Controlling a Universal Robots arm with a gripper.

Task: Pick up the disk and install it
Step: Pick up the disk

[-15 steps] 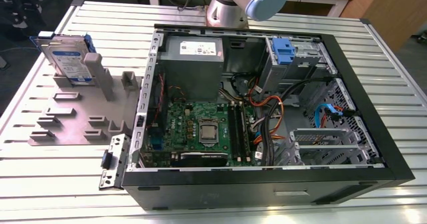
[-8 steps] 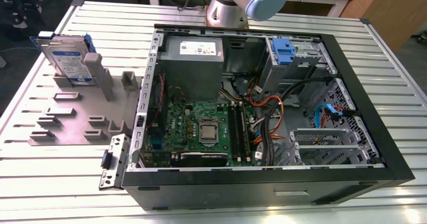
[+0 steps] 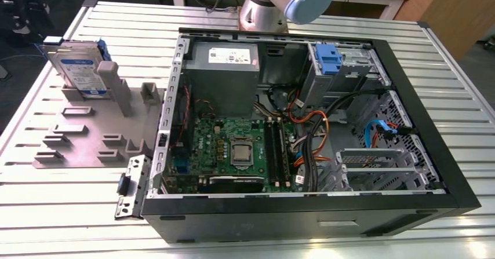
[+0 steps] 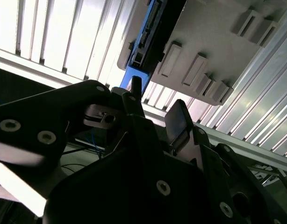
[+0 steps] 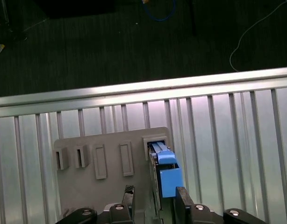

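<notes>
Disk [image 3: 81,68]: stands on edge in a slot of the grey holder, blue side rail uppermost, at the exterior view's left of the computer case.
Holder [image 3: 77,137]: grey slotted rack lying flat on the slatted aluminium table [image 3: 62,212].
Gripper [image 5: 155,192]: jaws spread apart, holding nothing; in the first wrist view the disk's blue rail [image 5: 168,175] shows between the two fingers.
Computer case [image 3: 433,143]: open on its side, motherboard [image 3: 232,149] exposed, blue-latched drive bay [image 3: 328,59] near the arm [image 3: 279,4].
</notes>
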